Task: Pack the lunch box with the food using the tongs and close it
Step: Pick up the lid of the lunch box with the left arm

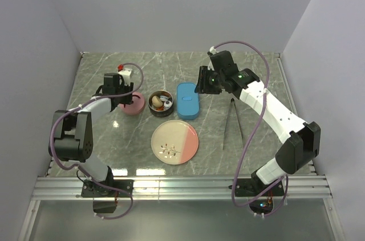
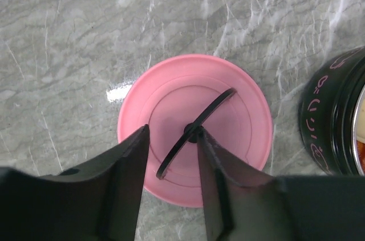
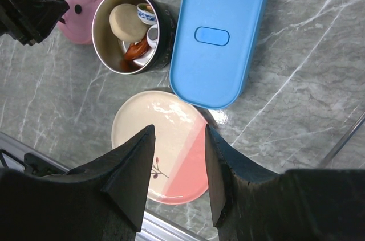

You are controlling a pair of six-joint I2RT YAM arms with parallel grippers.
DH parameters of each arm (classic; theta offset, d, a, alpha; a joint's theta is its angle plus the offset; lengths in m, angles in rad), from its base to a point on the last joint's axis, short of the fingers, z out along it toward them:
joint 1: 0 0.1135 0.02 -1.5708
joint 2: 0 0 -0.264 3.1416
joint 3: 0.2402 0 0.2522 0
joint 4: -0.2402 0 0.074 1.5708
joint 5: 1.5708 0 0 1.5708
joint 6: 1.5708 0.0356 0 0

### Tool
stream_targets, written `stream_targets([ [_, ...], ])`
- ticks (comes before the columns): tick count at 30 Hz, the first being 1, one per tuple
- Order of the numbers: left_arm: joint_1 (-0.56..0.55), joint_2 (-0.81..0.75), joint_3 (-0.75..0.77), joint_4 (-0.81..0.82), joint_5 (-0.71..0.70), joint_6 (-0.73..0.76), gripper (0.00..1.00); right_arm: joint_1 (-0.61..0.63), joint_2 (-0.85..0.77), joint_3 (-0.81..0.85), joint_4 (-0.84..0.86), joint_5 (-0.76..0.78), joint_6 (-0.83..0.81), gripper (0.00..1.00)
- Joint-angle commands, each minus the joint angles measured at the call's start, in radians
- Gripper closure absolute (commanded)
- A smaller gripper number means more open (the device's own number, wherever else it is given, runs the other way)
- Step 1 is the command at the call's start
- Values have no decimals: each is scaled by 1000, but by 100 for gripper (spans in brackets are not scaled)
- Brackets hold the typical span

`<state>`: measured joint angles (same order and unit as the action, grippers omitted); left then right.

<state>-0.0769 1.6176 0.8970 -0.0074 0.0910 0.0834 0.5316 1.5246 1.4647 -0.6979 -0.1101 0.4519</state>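
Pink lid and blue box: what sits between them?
The round black container stands between the pink lid and the blue box, seen in the top view.

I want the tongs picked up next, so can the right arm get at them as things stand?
Probably yes. The tongs lie flat on bare table beside the right arm, with nothing on or against them, and the right gripper hangs open and empty by the blue box.
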Motion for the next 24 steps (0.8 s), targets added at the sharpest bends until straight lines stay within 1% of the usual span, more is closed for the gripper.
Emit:
stream_targets([
  [1,3,11,26,-32,-2,-17,58,-12,-26,-9,31,-3,-12,52],
  [2,3,14,36,-39,6,-22,60,-12,-27,-18,32,-3,-12,52],
  [6,3,30,54,-78,9,-40,71,-15,-30,-26,41,-10,-9,52],
  [7,3,31,57,-85,9,-43,77,-13,-29,-26,40,-10,-9,52],
  [9,3,31,65,-104,-3,-54,87,-13,-29,-26,41,-11,-9,52],
  [10,3,31,68,-112,-5,-57,94,-13,-29,-26,41,-11,-9,52],
  [13,3,24,86,-144,-26,-77,100,-13,-30,-29,43,-10,-10,52],
  [15,3,10,115,-189,-42,-77,100,-16,-32,-30,44,-11,-9,53],
  [16,3,4,129,-207,-57,-124,100,-15,-32,-30,44,-11,-10,53],
  [18,3,-16,181,-255,-72,-149,100,-15,-35,-29,47,-8,-10,53],
  [19,3,-24,200,-303,-85,-172,100,-15,-35,-29,49,-8,-10,53],
  [22,3,-68,261,-368,-82,-226,100,-15,-35,-30,54,-5,-9,53],
  [24,2,-106,295,-387,-51,-264,100,-15,-35,-30,58,-7,-7,53],
])
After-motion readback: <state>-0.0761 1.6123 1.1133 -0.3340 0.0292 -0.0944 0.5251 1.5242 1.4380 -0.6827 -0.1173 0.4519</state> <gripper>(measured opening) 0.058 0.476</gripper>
